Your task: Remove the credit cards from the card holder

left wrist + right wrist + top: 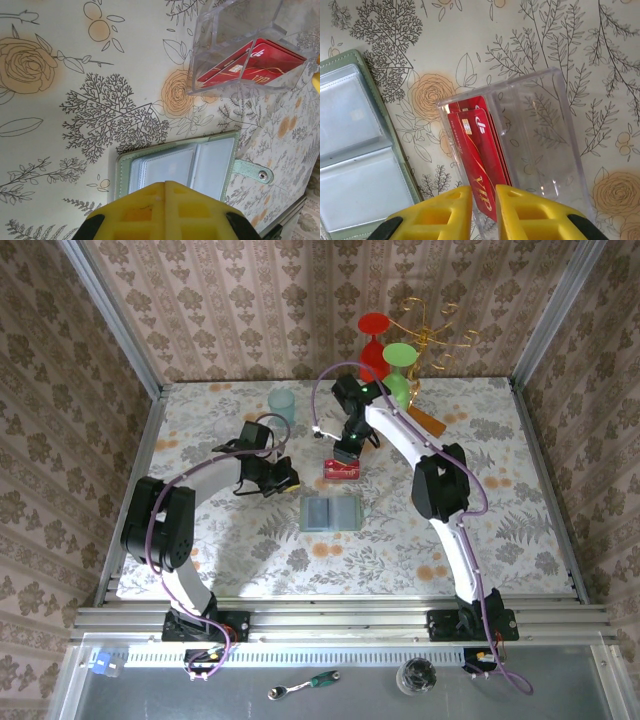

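The card holder lies open on the flowered table, its pale clear sleeves facing up; no card shows in those sleeves. Red credit cards lean together inside a clear plastic box just beyond the holder. My right gripper hovers over the box, yellow fingers a little apart, the lower end of the front red card showing in the gap. My left gripper is shut and empty, just past the holder's far-left corner.
A pale blue cup stands at the back left. Red and green upside-down goblets, a gold wire rack and an orange-brown wooden slab crowd the back right. Metal rails edge the table.
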Available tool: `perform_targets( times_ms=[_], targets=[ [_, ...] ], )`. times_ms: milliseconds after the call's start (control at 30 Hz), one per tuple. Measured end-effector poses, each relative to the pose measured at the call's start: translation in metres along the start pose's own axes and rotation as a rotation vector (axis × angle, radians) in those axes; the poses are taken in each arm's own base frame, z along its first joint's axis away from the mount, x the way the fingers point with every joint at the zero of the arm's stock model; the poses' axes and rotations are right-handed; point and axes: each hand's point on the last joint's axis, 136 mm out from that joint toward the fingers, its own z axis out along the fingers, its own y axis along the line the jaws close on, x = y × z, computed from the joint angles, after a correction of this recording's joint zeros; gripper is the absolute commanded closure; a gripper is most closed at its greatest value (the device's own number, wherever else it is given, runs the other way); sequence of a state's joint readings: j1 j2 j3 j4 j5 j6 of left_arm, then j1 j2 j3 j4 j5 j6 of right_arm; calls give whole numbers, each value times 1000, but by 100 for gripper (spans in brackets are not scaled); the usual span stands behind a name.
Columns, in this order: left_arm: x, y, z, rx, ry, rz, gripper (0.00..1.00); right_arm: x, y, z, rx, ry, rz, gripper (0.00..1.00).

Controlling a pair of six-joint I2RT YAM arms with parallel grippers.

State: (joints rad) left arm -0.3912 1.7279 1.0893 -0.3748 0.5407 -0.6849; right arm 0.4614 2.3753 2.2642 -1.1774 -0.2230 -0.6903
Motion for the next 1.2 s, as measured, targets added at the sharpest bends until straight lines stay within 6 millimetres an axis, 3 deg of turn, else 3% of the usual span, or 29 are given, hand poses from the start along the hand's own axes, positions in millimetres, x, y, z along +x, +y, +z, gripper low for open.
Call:
perform_targets(
  times_ms=[233,433,800,1200],
  targets=[
    [1,1,1,7,3,6,94,-5,8,-7,34,-94,230,77],
    [16,16,9,-5,29,-10,94,-4,30,-8,41,-195,474,79],
    [37,27,20,3,47,6,95,14,79,16,-50,-266,929,86],
    [55,34,33,15,61,28,96,25,99,35,-149,-221,1173,80]
  ],
)
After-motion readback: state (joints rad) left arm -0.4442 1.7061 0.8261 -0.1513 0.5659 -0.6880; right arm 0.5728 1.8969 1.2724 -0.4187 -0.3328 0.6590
